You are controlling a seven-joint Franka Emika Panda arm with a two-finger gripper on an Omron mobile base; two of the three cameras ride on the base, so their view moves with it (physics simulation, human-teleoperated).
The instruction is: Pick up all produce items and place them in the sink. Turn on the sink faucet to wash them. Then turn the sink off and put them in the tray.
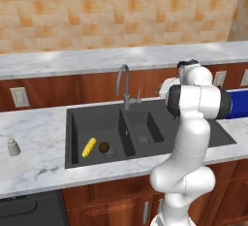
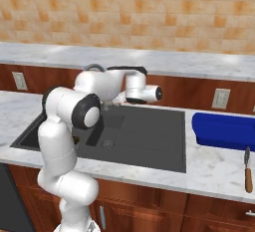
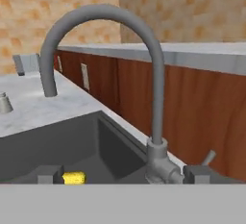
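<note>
Corn cob and olive-brown fruit lie in sink wide basin, at 7 o'clock from faucet. Gripper jaws spread wide, empty, straddling faucet base. Next: ease toward side lever at 3 o'clock, nudge gently, avoid spout

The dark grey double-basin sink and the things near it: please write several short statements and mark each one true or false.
1. The small yellow corn cob lies in the wide basin of the dark grey double-basin sink. True.
2. The small round olive-brown fruit lies in the flat deep-blue tray. False: it sits in the wide basin beside the corn cob.
3. The pincer is shut on the tall grey metal gooseneck faucet. False: its tips stand apart, either side of the faucet base.
4. The small grey-white shaker stands on the marble counter. True.
5. A knife with a brown handle lies in the narrow basin. False: it lies on the counter near the tray.
</note>
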